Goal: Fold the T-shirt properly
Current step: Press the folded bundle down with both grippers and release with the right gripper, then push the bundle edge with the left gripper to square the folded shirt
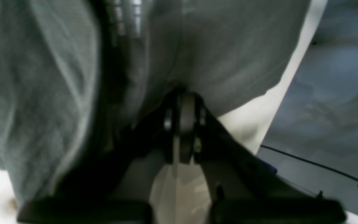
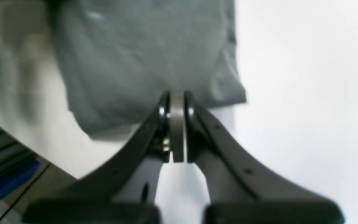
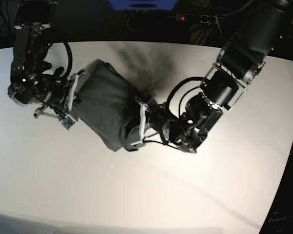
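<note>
One white table (image 3: 146, 195) fills the base view, and on its far-left part lies the T-shirt (image 3: 103, 105), a dark charcoal-grey bundle gathered into a compact, wrinkled, slanted block. Two black arms reach in toward it from opposite sides. In the base view the arm on the right of the picture bends down from the upper right corner and ends at the left gripper (image 3: 136, 127), which sits at the lower right edge of the cloth; the arm on the left of the picture carries the right gripper (image 3: 72, 100), which sits at the cloth's left edge. In the left wrist view the left gripper (image 1: 183, 93) has its jaws pressed together, tips right at a fold of the grey fabric that drapes over most of that picture; whether a bit of cloth is pinched between them is too blurred to tell. In the right wrist view the right gripper (image 2: 176, 95) is likewise closed, its tips meeting at the near edge of the T-shirt (image 2: 141, 62), with bare white table (image 2: 306, 93) to the right; a pinch on the hem cannot be confirmed.
</note>
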Robot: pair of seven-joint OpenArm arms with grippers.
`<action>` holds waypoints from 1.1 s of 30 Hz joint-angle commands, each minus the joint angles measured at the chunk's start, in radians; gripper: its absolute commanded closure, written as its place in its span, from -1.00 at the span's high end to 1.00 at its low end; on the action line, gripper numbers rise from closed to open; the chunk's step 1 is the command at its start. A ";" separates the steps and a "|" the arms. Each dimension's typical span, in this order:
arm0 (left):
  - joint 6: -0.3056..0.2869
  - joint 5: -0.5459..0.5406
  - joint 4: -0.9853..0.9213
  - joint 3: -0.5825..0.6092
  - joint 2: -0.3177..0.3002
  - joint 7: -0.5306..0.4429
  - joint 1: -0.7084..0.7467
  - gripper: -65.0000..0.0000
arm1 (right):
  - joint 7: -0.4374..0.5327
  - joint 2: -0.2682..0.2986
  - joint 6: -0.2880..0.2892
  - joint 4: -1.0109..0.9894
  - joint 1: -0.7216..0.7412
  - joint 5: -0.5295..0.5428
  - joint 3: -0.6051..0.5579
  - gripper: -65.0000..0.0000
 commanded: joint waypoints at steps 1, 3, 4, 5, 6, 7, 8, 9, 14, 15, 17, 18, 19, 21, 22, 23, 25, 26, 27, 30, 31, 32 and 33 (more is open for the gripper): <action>0.008 0.015 0.002 -0.002 0.007 -0.029 -0.024 -0.92 | 0.004 0.013 0.003 0.018 0.009 0.010 0.008 -1.00; 0.009 0.015 0.002 -0.002 0.012 -0.070 -0.033 -0.92 | 0.004 0.015 0.003 0.018 0.009 0.010 0.009 -1.00; 0.011 0.017 0.002 0.003 0.015 -0.081 -0.046 -0.92 | 0.004 0.016 0.003 0.019 0.009 0.010 0.009 -1.00; 0.015 0.017 0.000 0.006 0.016 -0.090 -0.055 -0.92 | 0.004 0.027 0.003 0.019 0.009 0.010 0.011 -1.00; 0.015 0.017 0.000 0.006 0.019 -0.101 -0.061 -0.92 | 0.004 0.033 0.003 0.019 0.009 0.010 0.011 -1.00; 0.015 0.017 0.000 0.007 0.027 -0.111 -0.067 -0.92 | 0.004 0.036 0.003 0.019 0.009 0.010 0.011 -1.00; 0.015 0.020 0.000 0.007 0.032 -0.121 -0.076 -0.92 | 0.004 0.038 0.003 0.019 0.009 0.010 0.011 -1.00; 0.015 0.032 0.000 0.007 0.035 -0.121 -0.085 -0.92 | 0.008 0.041 0.003 0.019 0.009 0.010 0.012 -1.00; 0.012 0.127 -0.025 -0.002 0.064 -0.118 -0.099 -0.91 | 0.015 0.070 0.003 0.019 0.020 0.010 0.040 -1.00; 0.011 0.136 -0.041 -0.002 0.065 -0.118 -0.101 -0.91 | 0.015 0.079 0.003 0.019 0.029 0.010 0.039 -1.00; 0.008 0.149 -0.069 -0.002 0.065 -0.124 -0.101 -0.91 | 0.015 0.109 0.003 0.018 0.061 0.010 0.037 -1.00; 0.008 0.150 -0.078 -0.002 0.065 -0.125 -0.101 -0.91 | 0.015 0.124 0.003 0.018 0.072 0.010 0.036 -1.00; 0.008 0.150 -0.081 -0.002 0.065 -0.125 -0.101 -0.91 | 0.015 0.142 0.003 0.018 0.084 0.010 0.036 -1.00; 0.008 0.150 -0.081 -0.002 0.061 -0.125 -0.102 -0.92 | 0.015 0.188 0.003 0.012 0.118 0.008 0.034 -1.00; 0.008 0.150 -0.081 0.000 0.058 -0.125 -0.102 -0.92 | 0.015 0.205 0.003 0.010 0.138 0.005 0.026 -1.00; 0.008 0.150 -0.083 0.000 0.056 -0.125 -0.102 -0.92 | 0.017 0.222 0.003 0.009 0.160 0.004 0.022 -1.00; 0.008 0.150 -0.083 0.001 0.056 -0.125 -0.102 -0.92 | 0.034 0.253 0.003 -0.005 0.190 -0.019 0.020 -1.00; 0.008 0.150 -0.083 0.003 0.056 -0.125 -0.102 -0.92 | 0.049 0.259 0.003 -0.020 0.204 -0.038 0.020 -1.00; 0.008 0.150 -0.083 0.000 0.056 -0.121 -0.102 -0.92 | 0.063 0.260 0.003 -0.037 0.215 -0.059 0.020 -1.00; 0.011 0.150 -0.084 0.000 0.056 -0.119 -0.102 -0.92 | 0.133 0.256 0.003 -0.136 0.227 -0.128 0.020 -1.00; 0.012 0.150 -0.084 0.000 0.056 -0.119 -0.102 -0.92 | 0.170 0.254 0.003 -0.174 0.227 -0.144 0.019 -1.00; 0.014 0.150 -0.084 -0.002 0.056 -0.119 -0.102 -0.92 | 0.218 0.254 0.003 -0.214 0.227 -0.164 0.005 -1.00; 0.014 0.150 -0.084 -0.002 0.056 -0.119 -0.102 -0.92 | 0.264 0.248 0.003 -0.251 0.227 -0.182 -0.011 -1.00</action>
